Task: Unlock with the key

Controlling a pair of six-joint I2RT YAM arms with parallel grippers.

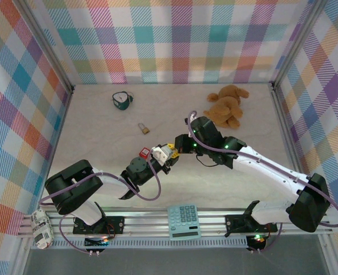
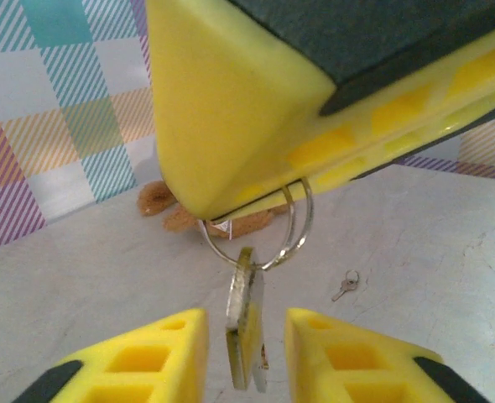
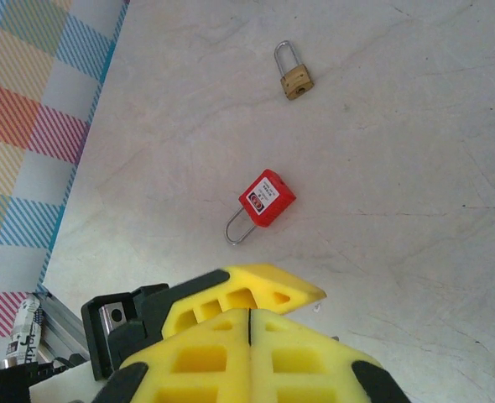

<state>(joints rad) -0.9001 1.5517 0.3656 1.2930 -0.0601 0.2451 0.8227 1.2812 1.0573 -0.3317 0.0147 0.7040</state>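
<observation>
Left fingers: my left gripper point(image 2: 246, 319) has its two yellow fingers point(image 2: 168, 357) narrowly parted, one on each side of the key. I see a gap on both sides, so they are not touching it.
Right fingers: my right gripper point(image 3: 249, 319) is pressed tight together and pinches the key ring point(image 2: 274, 231) at its tips.
Key: the key point(image 2: 241, 332) hangs blade down from that ring, just below the right fingertips and between the left ones. A second, paler flat piece hangs against it on the same ring.
In the way: the right fingers sit directly above and ahead of the left fingers and hide much of what lies beyond them.
Loose small key point(image 2: 345, 285): it lies on the table point(image 3: 415, 168) beyond the left fingers, off to the right of the hanging key and apart from it.
Red padlock point(image 3: 267, 198): it lies flat ahead of the right fingers, shackle end pointing back toward them.
Brass padlock point(image 3: 296, 82): it is farther ahead of the right fingers, past the red one and well apart from it.
Teddy bear point(image 2: 180, 214): it is beyond the left fingers near the back wall, partly hidden behind the right gripper.
Green thing point(image 1: 122, 100): it is far beyond both sets of fingers, and I cannot tell what it is.
Calculator point(image 1: 184, 221): it is behind both sets of fingers, on the rail between the arm bases.
</observation>
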